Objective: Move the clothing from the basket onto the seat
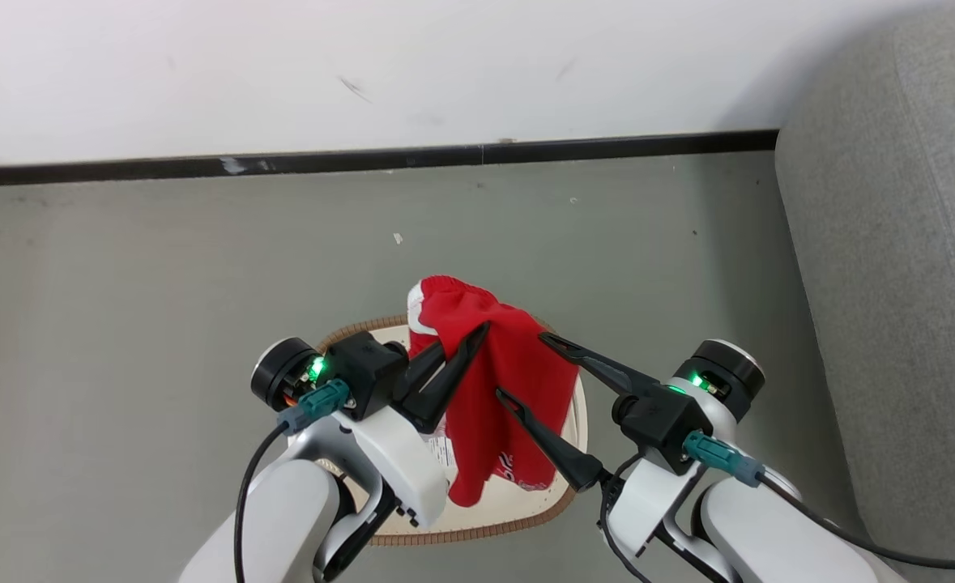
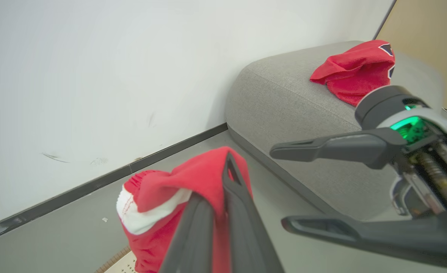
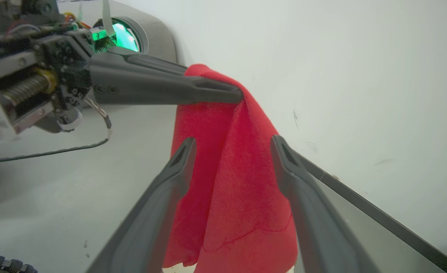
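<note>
Right over the basket, the left claw is clamped tight on the red garment, both dark fingers pressed together with a fold of cloth pinched near their tips, and the fabric hangs from them in a long drape. You can see its gathered edge with white trim bunched up beyond the fingers, and a bit of white lettering low on the cloth. Just beside it, the right claw stands spread wide, one finger on either side of the hanging cloth; whether it touches the fabric I cannot tell. Below both, the basket sits on the grey floor, its brown woven-look rim curving round a cream inside, and the garment's lower end dangles over that opening. Off to the robot's right, the big grey seat stands against the white wall, and up on its cushion lies a second red garment, crumpled, well apart from the basket. A black skirting strip runs along the foot of the wall.
</note>
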Robot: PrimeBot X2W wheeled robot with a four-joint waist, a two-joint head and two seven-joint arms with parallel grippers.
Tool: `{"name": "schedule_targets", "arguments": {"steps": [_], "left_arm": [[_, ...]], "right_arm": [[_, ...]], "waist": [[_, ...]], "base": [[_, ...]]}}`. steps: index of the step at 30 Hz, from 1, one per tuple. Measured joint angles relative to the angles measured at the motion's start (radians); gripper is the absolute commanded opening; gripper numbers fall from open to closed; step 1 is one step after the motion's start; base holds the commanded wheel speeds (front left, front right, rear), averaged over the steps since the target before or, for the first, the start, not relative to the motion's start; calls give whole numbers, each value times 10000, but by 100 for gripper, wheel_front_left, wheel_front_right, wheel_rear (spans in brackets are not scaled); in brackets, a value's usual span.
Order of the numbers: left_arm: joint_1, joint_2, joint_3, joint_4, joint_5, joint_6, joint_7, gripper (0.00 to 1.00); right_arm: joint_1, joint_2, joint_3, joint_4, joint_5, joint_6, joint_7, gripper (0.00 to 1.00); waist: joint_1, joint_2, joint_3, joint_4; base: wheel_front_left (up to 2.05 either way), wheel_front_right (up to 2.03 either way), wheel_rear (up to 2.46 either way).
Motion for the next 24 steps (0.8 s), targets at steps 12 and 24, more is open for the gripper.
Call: {"name": "schedule_targets", "arguments": {"steps": [12, 24], "left_arm": [[689, 470, -280, -1802, -405, -10, 1053, 0], [731, 314, -769, -3923, -1216, -12, 1918, 0]], "right_arm": [[96, -192, -86, 19, 192, 0, 0, 100], [580, -198, 10, 232, 593, 0, 0, 100]], "waist": [[0, 0, -798, 152], [0, 0, -1208, 315]], "base": [[0, 0, 0], [0, 0, 0]]}}
